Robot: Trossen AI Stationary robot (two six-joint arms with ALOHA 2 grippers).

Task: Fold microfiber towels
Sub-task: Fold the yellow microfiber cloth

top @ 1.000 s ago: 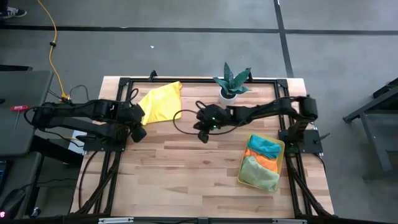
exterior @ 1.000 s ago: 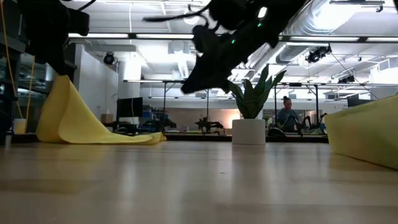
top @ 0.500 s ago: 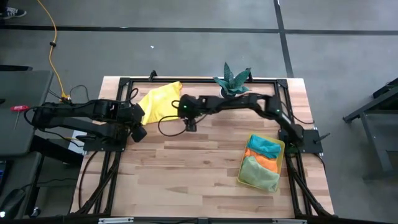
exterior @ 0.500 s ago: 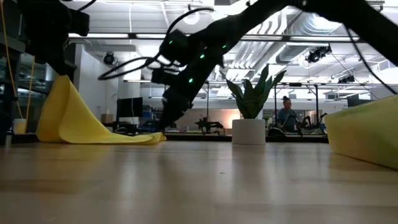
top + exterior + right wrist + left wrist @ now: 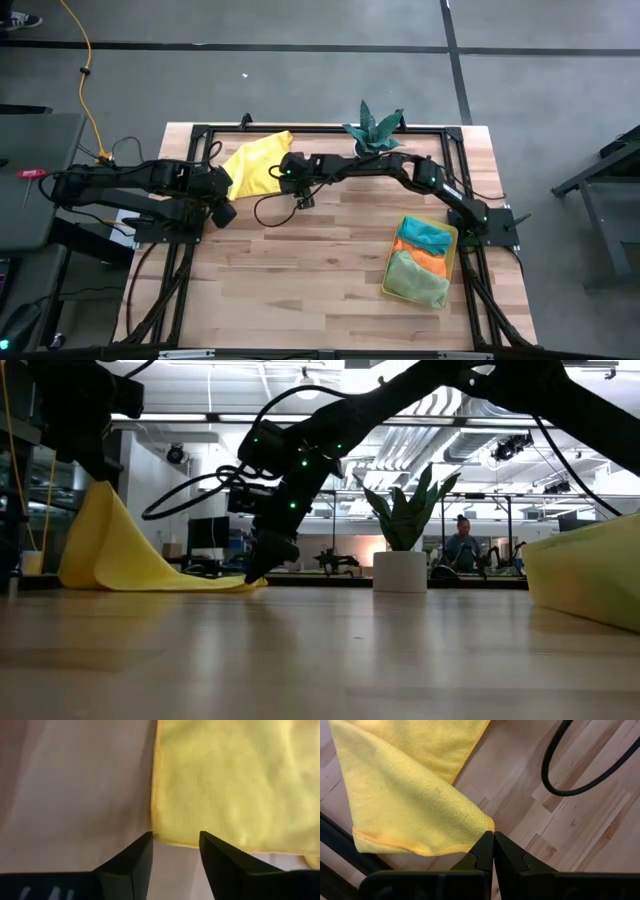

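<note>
A yellow microfiber towel [image 5: 258, 162] lies at the table's far left. One corner is raised, and the cloth slopes down from it to the wood [image 5: 130, 560]. My left gripper [image 5: 493, 834] is shut on that raised corner, at the towel's left side [image 5: 228, 190]. My right gripper [image 5: 175, 837] is open and low over the table at the towel's right edge [image 5: 283, 172]. Its fingertips stand on either side of a flat corner of the towel [image 5: 156, 836]; whether they touch it I cannot tell. My left gripper pinches a corner of the yellow towel [image 5: 487, 824] between its two fingertips, coming steeply from above. The corner is lifted off the table. The cloth hangs slack from it, and its far part rests flat on the wood.
A spiky green plant in a white pot [image 5: 372, 135] stands at the far edge, just beyond my right arm. A translucent yellow tray [image 5: 447, 240] with teal, orange and green cloths sits at the right. A black cable [image 5: 268, 208] loops over the wood near the towel.
My right gripper has swung from the table's middle toward the far left, sunk to the table top and rolled about its axis, ending at the yellow towel's right edge. The towel and my left gripper have kept still.
</note>
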